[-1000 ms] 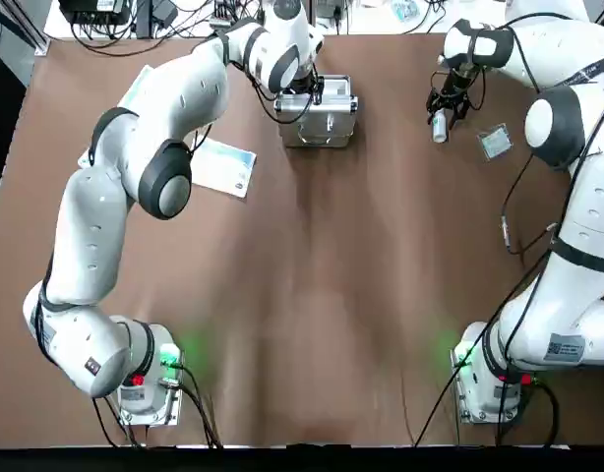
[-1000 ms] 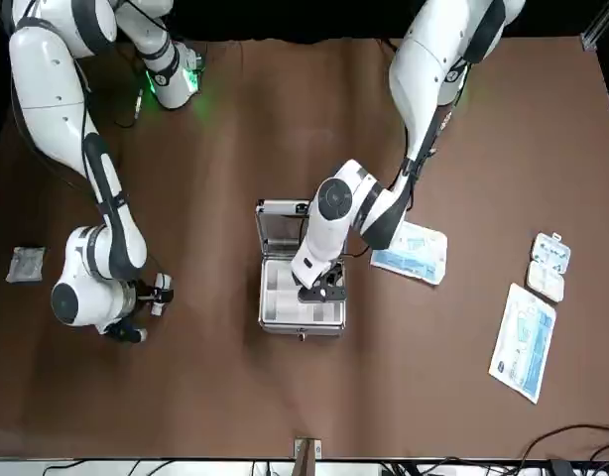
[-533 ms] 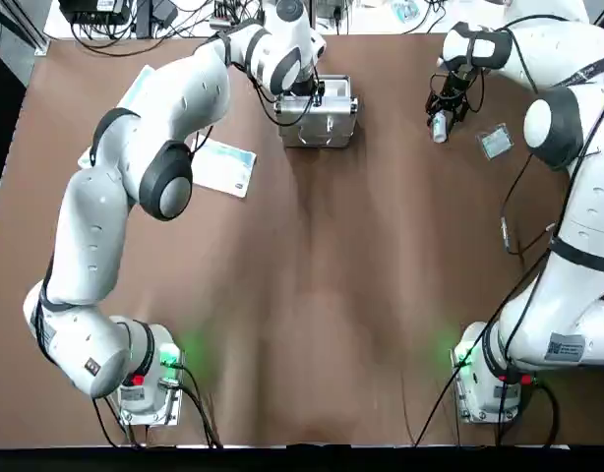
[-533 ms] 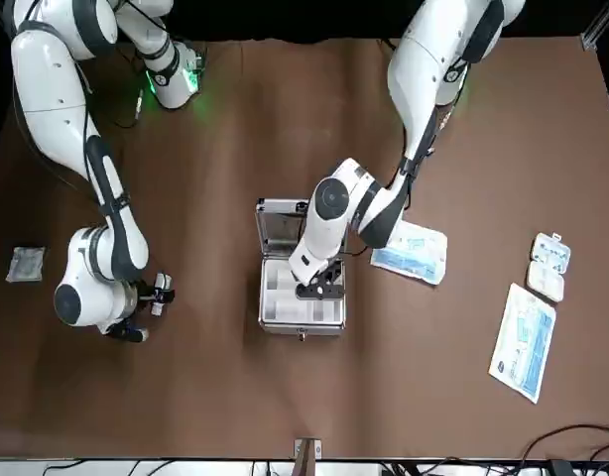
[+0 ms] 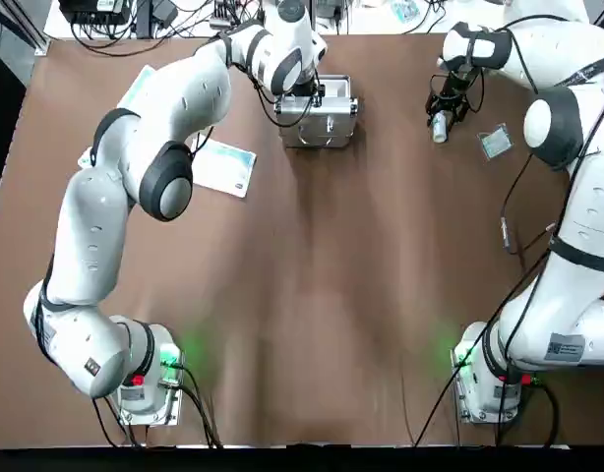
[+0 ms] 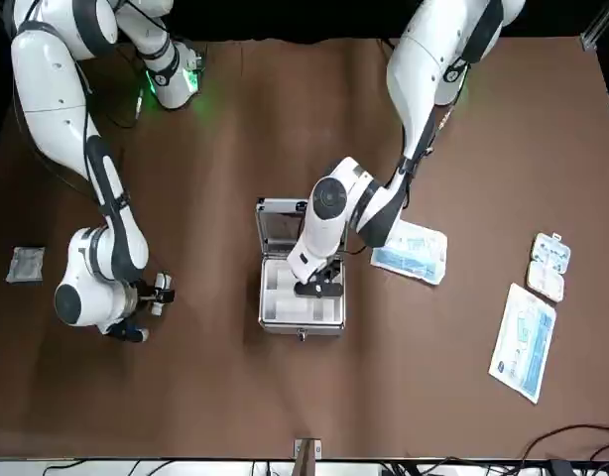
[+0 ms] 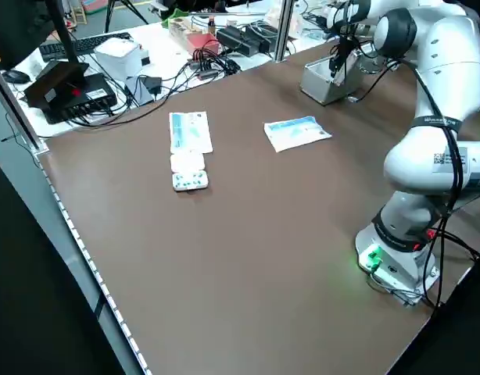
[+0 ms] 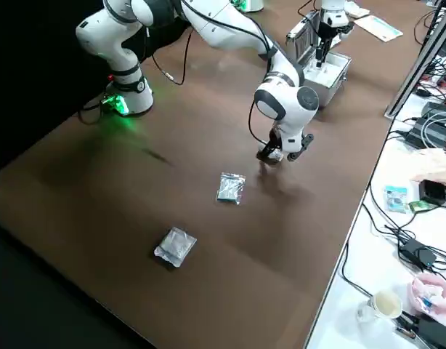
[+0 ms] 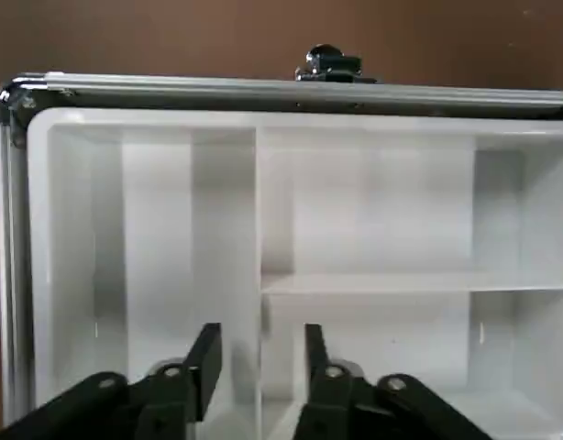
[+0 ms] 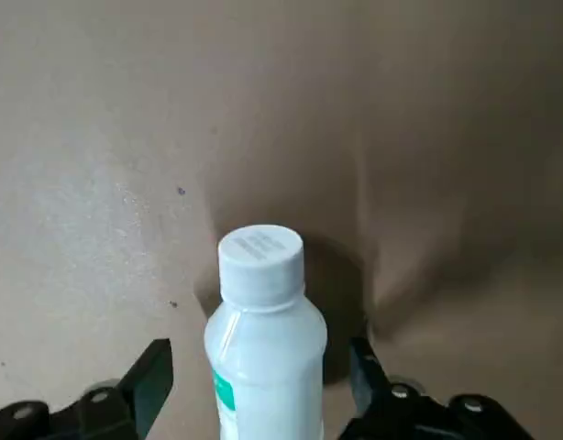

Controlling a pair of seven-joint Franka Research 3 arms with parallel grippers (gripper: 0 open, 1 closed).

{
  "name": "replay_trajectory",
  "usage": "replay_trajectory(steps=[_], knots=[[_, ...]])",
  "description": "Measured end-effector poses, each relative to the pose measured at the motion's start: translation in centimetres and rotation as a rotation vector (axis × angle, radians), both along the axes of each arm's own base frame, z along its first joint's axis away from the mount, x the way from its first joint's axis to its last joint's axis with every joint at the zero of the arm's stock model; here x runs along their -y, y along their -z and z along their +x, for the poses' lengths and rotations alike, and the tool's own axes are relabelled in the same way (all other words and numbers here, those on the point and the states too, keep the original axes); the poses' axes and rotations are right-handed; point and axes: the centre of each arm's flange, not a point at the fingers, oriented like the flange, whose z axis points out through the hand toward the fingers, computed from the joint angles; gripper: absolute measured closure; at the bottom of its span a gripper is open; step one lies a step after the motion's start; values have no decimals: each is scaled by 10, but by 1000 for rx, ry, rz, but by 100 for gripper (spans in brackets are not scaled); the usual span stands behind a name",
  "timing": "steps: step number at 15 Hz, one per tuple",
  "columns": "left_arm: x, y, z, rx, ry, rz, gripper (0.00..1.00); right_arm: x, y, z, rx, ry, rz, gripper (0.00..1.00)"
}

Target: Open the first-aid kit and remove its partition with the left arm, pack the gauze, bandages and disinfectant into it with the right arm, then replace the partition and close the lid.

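Observation:
The first-aid kit (image 6: 301, 319) stands at the table's far edge with its lid (image 6: 283, 226) raised on the side nearer the arms. The cream-white partition (image 9: 373, 211) sits inside it. My left gripper (image 9: 260, 353) reaches into the kit (image 5: 327, 123), open, with one finger on each side of a divider wall and gaps showing. Over at the far right, my right gripper (image 10: 259, 367) is open around the upright disinfectant (image 10: 263, 312), its fingers apart from the bottle (image 5: 439, 128). Two small wrapped packets (image 8: 231, 187) (image 8: 175, 245) lie beyond it; which is gauze or bandage I cannot tell.
A flat blue-white packet (image 6: 411, 251) lies just left of the kit. Another flat packet and a white blister pack (image 6: 548, 265) lie farther left. Cables and equipment (image 7: 224, 39) crowd the bench past the far edge. Bare brown table (image 5: 322, 295) spans the middle.
My left gripper has shifted slightly inside the kit over the partition. The right gripper stays around the disinfectant.

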Motion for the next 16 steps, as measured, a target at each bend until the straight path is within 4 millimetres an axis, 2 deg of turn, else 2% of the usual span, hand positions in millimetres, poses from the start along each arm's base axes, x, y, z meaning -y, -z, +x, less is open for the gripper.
replay_trajectory(steps=[2,3,5,6,7,9,10,11,12,13,14,16], knots=[[0,0,0,0,0,0,66,0,0,0,0,0,0,14],[0,0,0,-1,0,1,75,-1,0,0,0,-1,0,15],[0,0,0,-1,1,0,79,-2,0,0,-1,-4,0,17],[0,0,0,-1,1,0,87,-3,0,0,-1,-5,0,22],[0,0,0,-1,1,1,90,-5,0,0,-1,-7,0,23],[-1,0,0,-1,0,2,93,-7,1,-1,-2,-10,0,26],[-1,0,1,-1,0,4,94,-7,1,-1,-3,-10,0,32],[-1,-1,1,1,0,3,97,-7,1,-1,-3,-10,0,34],[-1,-2,1,1,0,4,97,-7,1,-1,-3,-10,0,36],[-1,-2,2,1,0,4,97,-7,1,-1,-3,-10,0,42],[-1,-2,2,1,0,3,97,-7,1,-1,-3,-10,0,42],[-1,-3,2,3,0,3,97,-7,1,-1,-3,-11,0,56]])
